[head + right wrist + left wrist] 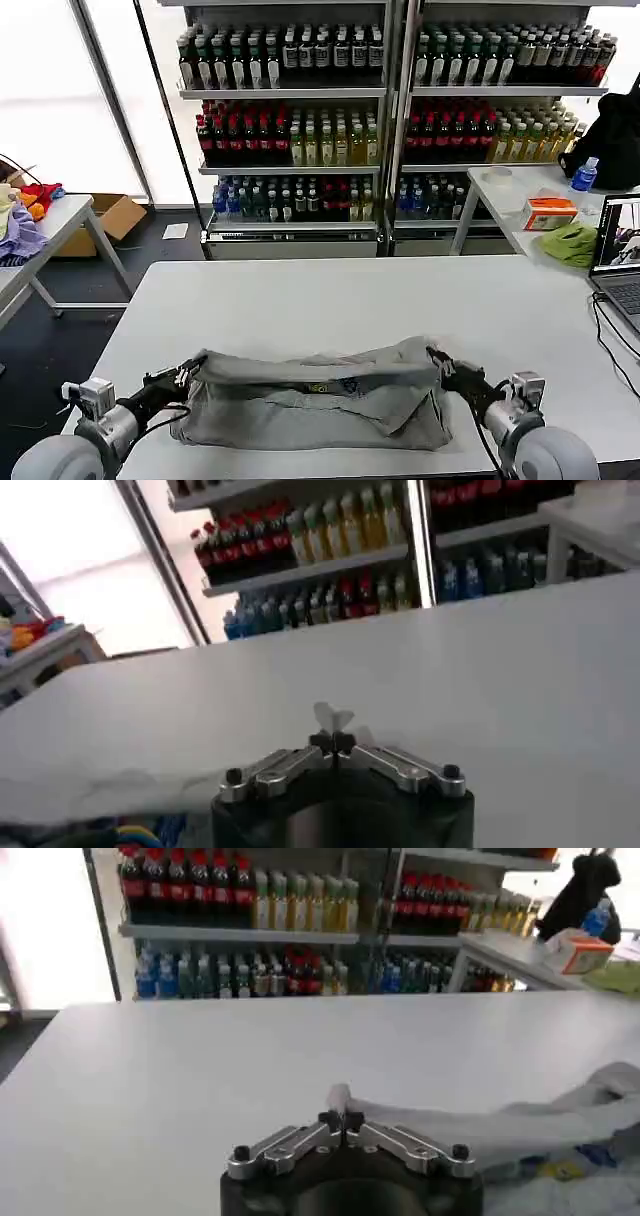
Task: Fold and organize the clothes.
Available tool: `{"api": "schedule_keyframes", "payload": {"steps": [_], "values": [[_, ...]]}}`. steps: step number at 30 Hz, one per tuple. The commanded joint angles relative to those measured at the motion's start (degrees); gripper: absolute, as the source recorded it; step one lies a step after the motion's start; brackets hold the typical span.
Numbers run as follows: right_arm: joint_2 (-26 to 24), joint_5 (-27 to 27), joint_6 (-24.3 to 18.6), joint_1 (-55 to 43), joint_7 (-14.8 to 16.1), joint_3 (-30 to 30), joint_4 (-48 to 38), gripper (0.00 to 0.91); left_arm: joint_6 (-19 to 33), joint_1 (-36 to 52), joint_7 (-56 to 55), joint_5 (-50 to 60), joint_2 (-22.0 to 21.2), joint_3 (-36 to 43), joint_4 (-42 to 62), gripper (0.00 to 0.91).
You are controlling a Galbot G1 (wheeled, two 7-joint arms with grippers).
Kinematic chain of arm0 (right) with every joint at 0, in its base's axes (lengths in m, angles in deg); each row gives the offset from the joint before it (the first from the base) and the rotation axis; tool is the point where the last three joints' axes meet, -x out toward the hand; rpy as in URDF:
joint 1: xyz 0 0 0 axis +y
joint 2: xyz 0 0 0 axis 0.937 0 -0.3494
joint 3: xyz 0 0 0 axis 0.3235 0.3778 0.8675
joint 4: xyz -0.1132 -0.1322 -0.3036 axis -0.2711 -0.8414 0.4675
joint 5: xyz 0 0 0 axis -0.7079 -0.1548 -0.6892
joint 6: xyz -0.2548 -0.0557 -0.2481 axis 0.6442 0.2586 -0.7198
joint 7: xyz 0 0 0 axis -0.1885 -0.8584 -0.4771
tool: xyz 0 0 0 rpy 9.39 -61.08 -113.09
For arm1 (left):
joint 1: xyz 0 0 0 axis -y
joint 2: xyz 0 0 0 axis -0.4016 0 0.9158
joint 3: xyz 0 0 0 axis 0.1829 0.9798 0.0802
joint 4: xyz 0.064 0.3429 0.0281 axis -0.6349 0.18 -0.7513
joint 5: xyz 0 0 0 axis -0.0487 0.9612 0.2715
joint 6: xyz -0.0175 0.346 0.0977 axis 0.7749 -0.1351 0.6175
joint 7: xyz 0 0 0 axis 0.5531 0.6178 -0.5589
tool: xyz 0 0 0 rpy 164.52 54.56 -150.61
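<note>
A light grey shirt [310, 400] lies folded across the near part of the white table [330, 300], a small multicoloured print [318, 387] showing at its middle. My left gripper [187, 374] is shut on the shirt's left upper corner, and the cloth [470, 1123] trails away from the pinched tip [340, 1098]. My right gripper [436, 358] is shut on the right upper corner, with a small tuft of fabric [332, 718] sticking out past its fingertips. The shirt's upper edge is lifted slightly between the two grippers.
Drink shelves [380, 110] stand behind the table. A side table on the right carries a lime-green cloth [570, 243], an orange box [550, 212] and a laptop [618, 255]. On the left a bench holds coloured garments [20, 215], with a cardboard box [110, 220] on the floor.
</note>
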Motion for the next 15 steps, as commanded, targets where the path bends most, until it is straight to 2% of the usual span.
{"api": "schedule_keyframes", "payload": {"steps": [1, 2, 3, 4, 5, 6, 7, 15], "values": [[0.2, -3.3, 0.0, 6.8, 0.1, -0.6, 2.2, 0.03, -0.5, -13.6, 1.4, 10.5, -4.0, -3.3, -4.1, 0.01], [0.2, -3.5, 0.0, 6.8, 0.2, -0.6, 2.2, 0.574, -0.5, -14.1, 1.6, 11.4, -4.1, -3.2, -4.2, 0.01], [0.3, -3.7, 0.0, 6.6, 0.3, -0.6, 2.2, 0.907, -0.4, -14.5, 1.8, 13.0, -4.4, -3.2, -4.2, 0.01], [0.4, -3.6, -0.1, 6.5, 0.8, -0.7, 2.3, 0.907, -0.4, -14.9, 1.8, 13.6, -4.7, -2.9, -4.3, 0.01], [0.4, -3.6, -0.1, 6.5, 0.9, -0.8, 2.5, 0.907, -0.4, -14.8, 1.5, 13.7, -4.9, -2.9, -4.4, 0.06], [0.5, -3.5, -0.1, 6.5, 1.0, -1.0, 2.8, 0.907, -0.4, -14.7, 1.2, 13.6, -5.2, -2.7, -4.7, 0.846], [0.6, -3.3, -0.1, 6.4, 1.1, -1.3, 3.2, 0.907, -0.4, -14.5, 0.9, 13.6, -5.7, -2.9, -5.2, 0.907], [-0.3, -2.5, -1.2, 6.1, 3.0, -4.7, 5.8, 0.907, -0.5, -14.2, -0.1, 12.0, -6.0, -9.4, -7.2, 0.907]]}}
